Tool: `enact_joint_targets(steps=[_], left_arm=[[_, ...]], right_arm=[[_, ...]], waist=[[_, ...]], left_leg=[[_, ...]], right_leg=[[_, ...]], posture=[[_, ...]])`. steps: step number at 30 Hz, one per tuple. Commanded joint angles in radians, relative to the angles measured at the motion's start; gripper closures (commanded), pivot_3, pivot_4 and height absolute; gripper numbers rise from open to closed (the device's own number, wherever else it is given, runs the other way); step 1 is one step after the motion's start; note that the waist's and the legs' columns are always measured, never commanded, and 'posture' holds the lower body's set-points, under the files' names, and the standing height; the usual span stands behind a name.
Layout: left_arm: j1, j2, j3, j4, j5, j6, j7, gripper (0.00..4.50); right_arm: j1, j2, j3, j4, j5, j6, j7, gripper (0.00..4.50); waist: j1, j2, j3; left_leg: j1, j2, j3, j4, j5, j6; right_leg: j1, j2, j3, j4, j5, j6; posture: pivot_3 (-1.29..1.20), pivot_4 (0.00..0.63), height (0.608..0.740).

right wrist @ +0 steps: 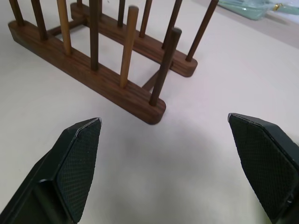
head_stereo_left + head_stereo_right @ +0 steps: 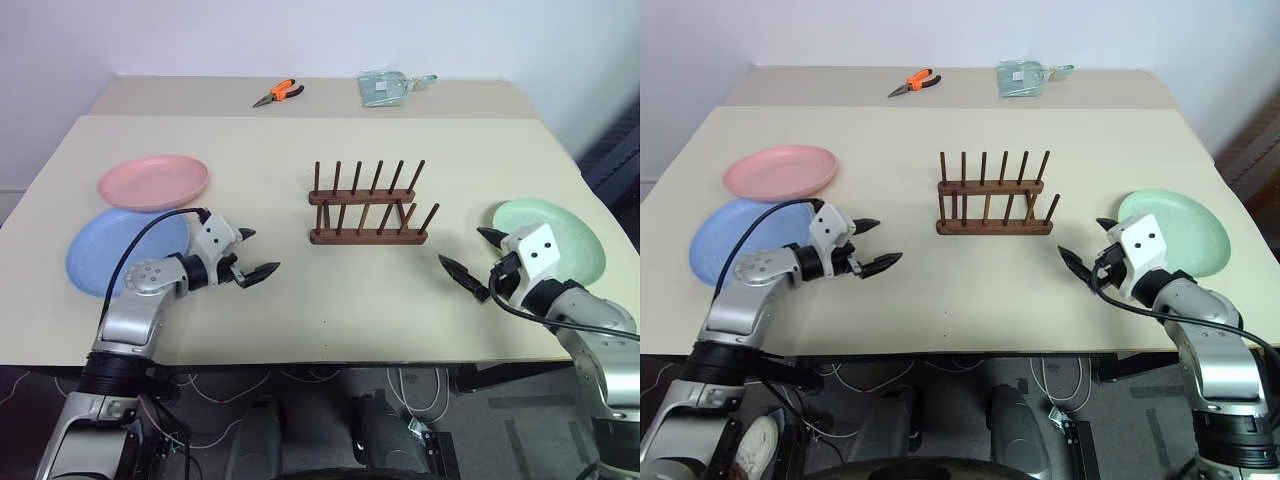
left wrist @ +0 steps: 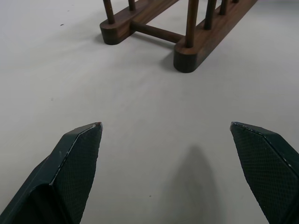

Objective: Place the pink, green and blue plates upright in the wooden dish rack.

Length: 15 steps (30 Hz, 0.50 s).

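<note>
I see bright, even, diffuse light over the desk (image 2: pixel 300 300); no glare on its matte top. Shadows are soft and short: faint ones under the wooden dish rack (image 2: pixel 368 205), and a blurred dark patch on the desk between the left gripper (image 3: pixel 166 140) fingers. Head views are sharp across the desk. The nearest fingertips in the wrist views look slightly soft.

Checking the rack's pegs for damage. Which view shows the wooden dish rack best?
The right wrist view: the wooden dish rack sits close, pegs and rails distinct. The left wrist view catches just its rail ends; the eye views show it whole but small.
</note>
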Motion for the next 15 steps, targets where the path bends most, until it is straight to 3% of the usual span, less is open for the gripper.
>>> enact_joint_targets(steps=[1, 7, 15], left_arm=[[-0.007, -0.005, -0.007, -0.023, 0.0, -0.01, 0.001, 0.0], [-0.063, -0.015, -0.02, 0.058, 0.01, -0.045, -0.024, 0.0], [-0.33, -0.107, -0.17, 0.46, 0.112, -0.195, -0.166, 0.0]], right_arm=[[-0.014, -0.002, -0.003, -0.023, -0.007, -0.024, -0.002, 0.07], [-0.022, 0.005, 0.006, -0.04, 0.029, 0.022, 0.019, 0.07], [-0.002, 0.044, 0.041, -0.091, -0.003, 0.016, -0.039, 0.07]], waist=[[0.0, 0.0, 0.0], [0.0, 0.0, 0.0], [0.004, 0.0, 0.0]], left_leg=[[0.0, 0.0, 0.0, 0.0, 0.0, 0.0], [0.0, 0.0, 0.0, 0.0, 0.0, 0.0], [-0.002, -0.001, 0.0, 0.004, -0.001, 0.001]], right_leg=[[0.0, 0.0, 0.0, 0.0, 0.0, 0.0], [0.0, 0.0, 0.0, 0.0, 0.0, 0.0], [0.001, 0.0, 0.0, 0.0, 0.0, 0.001]], posture=[[0.0, 0.15, 0.732], [0.0, 0.15, 0.732], [0.0, 0.15, 0.732]])
